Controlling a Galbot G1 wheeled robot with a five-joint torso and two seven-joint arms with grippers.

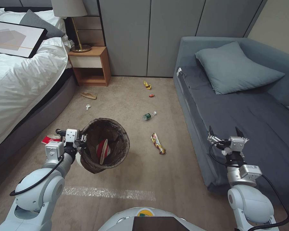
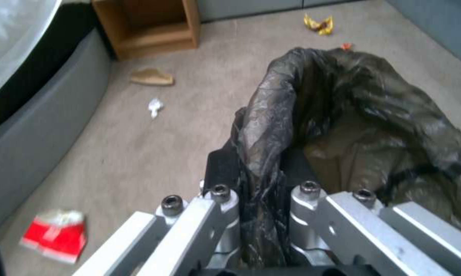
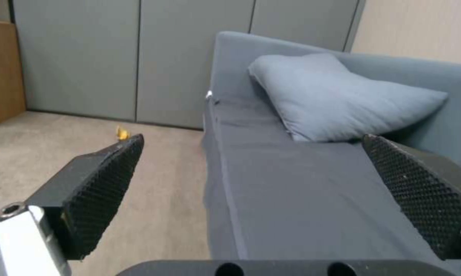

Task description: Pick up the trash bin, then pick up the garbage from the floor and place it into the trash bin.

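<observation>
My left gripper [image 1: 83, 138] is shut on the left rim of the trash bin [image 1: 116, 134], holding it tilted above the floor [image 1: 170, 179]. In the left wrist view its jaws [image 2: 261, 166] pinch the dark liner of the trash bin [image 2: 373, 115]. A red-and-white piece [image 1: 102, 150] lies inside the bin. Garbage on the carpet: a red packet [image 1: 51, 138] [image 2: 54, 234], tan paper [image 1: 88, 95], white tissue [image 1: 88, 106], yellow wrapper [image 1: 147, 85], small red scrap [image 1: 151, 95], clear bottle [image 1: 149, 116] and a snack wrapper [image 1: 158, 143]. My right gripper [image 1: 225, 131] [image 3: 253, 142] hangs open and empty over the sofa's front edge.
A bed [image 1: 19, 80] with white bedding runs along the left, with a wooden nightstand [image 1: 90, 65] and lamp at its head. A grey sofa [image 1: 247, 118] with a pillow [image 1: 236, 69] lines the right. A tape strip [image 1: 109, 193] crosses the carpet near my base.
</observation>
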